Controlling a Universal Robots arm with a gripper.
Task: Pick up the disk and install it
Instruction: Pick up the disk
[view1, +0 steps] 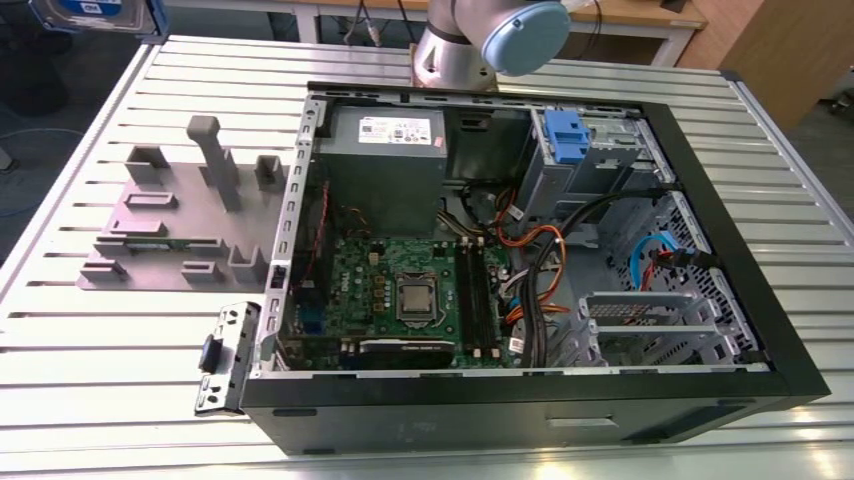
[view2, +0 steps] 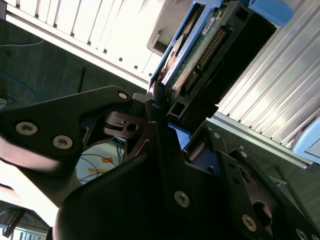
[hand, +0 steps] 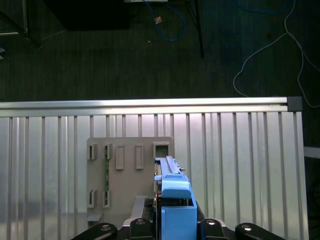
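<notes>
Gripper (hand: 174, 223) jaws pinching the disk (hand: 172, 192) by its blue caddy, held edge-on above the ribbed table (hand: 240, 165), near the grey fixture plate (hand: 130, 175), at eleven o'clock from the open computer case (view1: 534, 250) in the exterior view

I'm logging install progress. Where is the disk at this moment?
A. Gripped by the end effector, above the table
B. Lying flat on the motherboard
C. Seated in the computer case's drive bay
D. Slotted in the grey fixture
A: in the first wrist view the disk is clamped in the end effector, raised above the grey fixture and the table.
</notes>
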